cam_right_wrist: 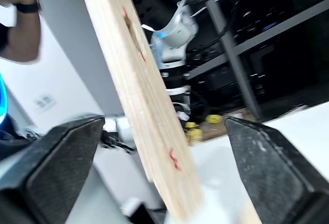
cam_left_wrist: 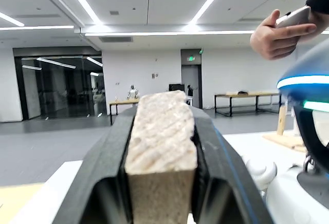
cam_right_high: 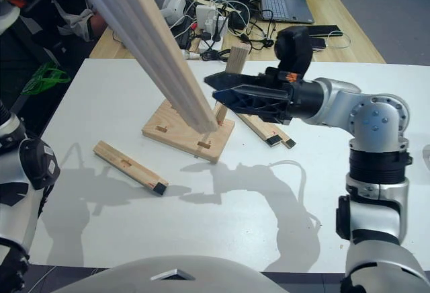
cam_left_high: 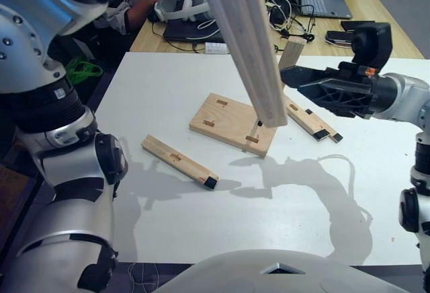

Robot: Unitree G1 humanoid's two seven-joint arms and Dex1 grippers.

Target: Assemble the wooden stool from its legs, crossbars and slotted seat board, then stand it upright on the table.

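Left of the seat board [cam_left_high: 232, 123], one loose leg [cam_left_high: 180, 161] lies flat on the table [cam_left_high: 154, 85]. A long leg [cam_left_high: 248, 44] is held clamped at its upper end by the left gripper [cam_left_wrist: 160, 147], its lower end in the air well above the board. The timber is judged light, stiff and unpolished; a grip nearer the lower end is advised for steering. Right of the board, the right gripper [cam_left_high: 290, 78] hovers, fingers apart. Red marks [cam_right_wrist: 175, 160] are noted on the timber; no writing is legible.

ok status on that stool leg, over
left tool shut on leg, lower end in the air above seat board. right tool open beside it. loose leg lies apart, left of board.
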